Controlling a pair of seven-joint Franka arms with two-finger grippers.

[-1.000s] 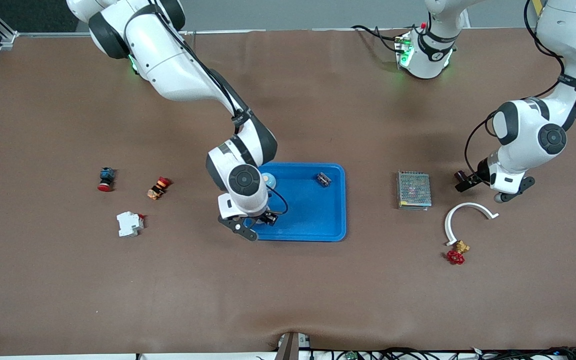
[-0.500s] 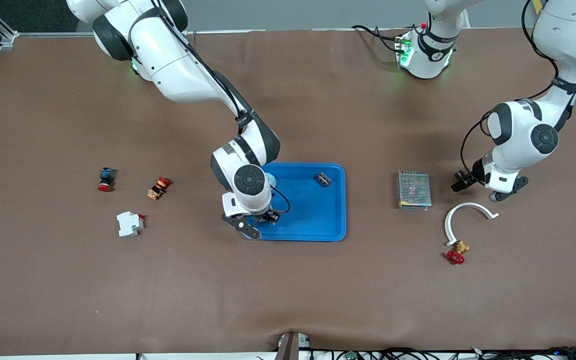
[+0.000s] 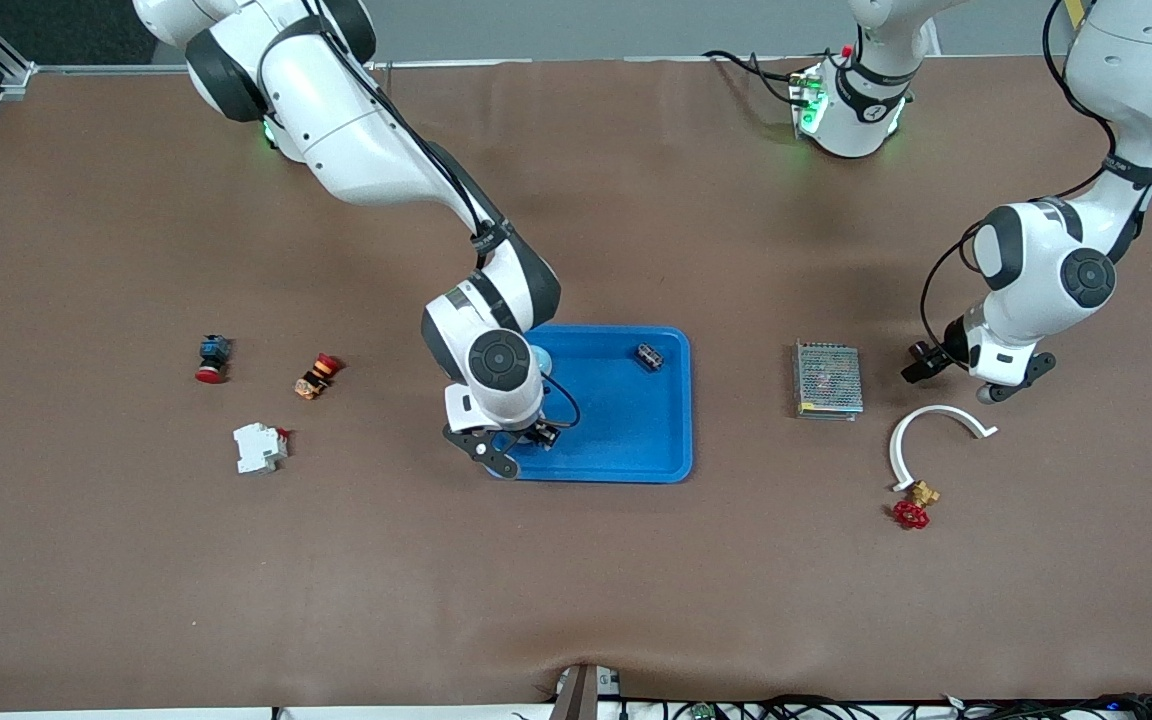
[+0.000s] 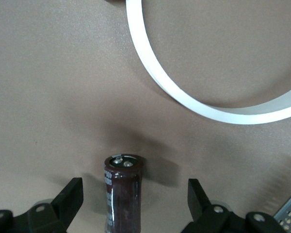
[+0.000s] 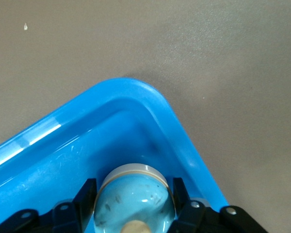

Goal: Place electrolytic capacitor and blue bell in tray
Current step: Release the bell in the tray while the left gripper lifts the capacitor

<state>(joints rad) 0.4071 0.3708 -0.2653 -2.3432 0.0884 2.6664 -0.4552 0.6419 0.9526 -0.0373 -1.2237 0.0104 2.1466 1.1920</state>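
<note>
The blue bell (image 5: 135, 201) sits in a corner of the bright blue tray (image 3: 636, 440), the corner nearest the front camera at the right arm's end. My right gripper (image 5: 133, 194) straddles the bell, open, with a thin gap at each side. In the front view the right gripper (image 3: 508, 452) partly hides the bell. The electrolytic capacitor (image 4: 122, 194), a dark brown cylinder with two silver terminals, is on the table between the wide-open fingers of my left gripper (image 4: 134, 194). The left gripper (image 3: 984, 385) is low over the table beside the white arc, covering the capacitor.
A small dark part (image 3: 647, 357) lies in the tray. A metal mesh box (image 3: 827, 379) stands between the tray and the left gripper. A white arc (image 3: 936, 430) and a red-handled valve (image 3: 914, 505) lie nearby. Two red buttons (image 3: 211, 358) (image 3: 317, 376) and a white breaker (image 3: 259, 447) lie toward the right arm's end.
The right gripper's fingers still straddle the bell in the tray corner. The left hand has shifted a little toward the mesh box and lowered around the capacitor.
</note>
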